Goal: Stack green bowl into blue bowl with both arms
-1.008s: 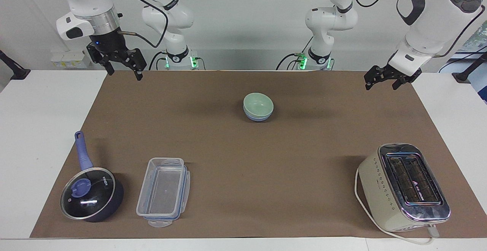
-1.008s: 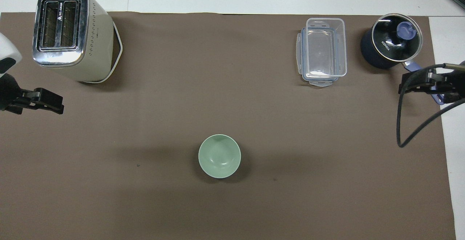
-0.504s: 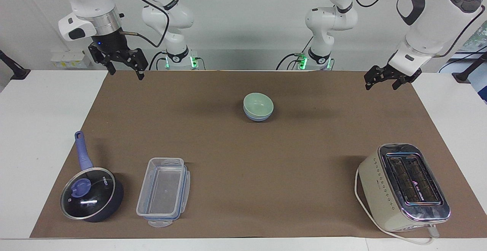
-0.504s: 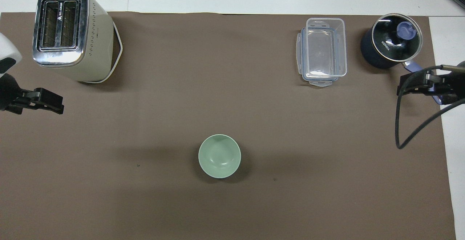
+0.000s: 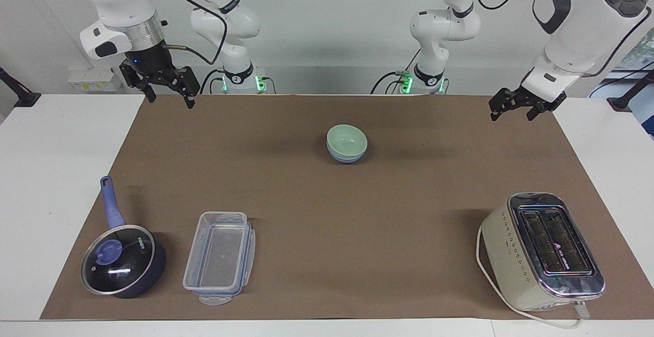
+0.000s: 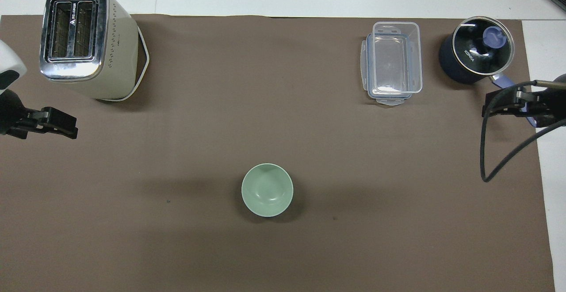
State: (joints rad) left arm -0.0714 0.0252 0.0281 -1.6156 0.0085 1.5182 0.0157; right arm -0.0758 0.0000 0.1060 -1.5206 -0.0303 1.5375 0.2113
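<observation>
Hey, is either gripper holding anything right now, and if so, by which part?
Nothing is held. The left gripper and right gripper hang open and empty at the table's ends; the green bowl sits nested in the blue bowl.

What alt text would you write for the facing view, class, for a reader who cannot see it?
A green bowl sits nested in a blue bowl mid-table. Both hands hang empty, the left hand and right hand above opposite side edges of the mat.

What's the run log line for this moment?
green bowl nested in blue bowl | left gripper raised, open | right gripper raised, open
</observation>
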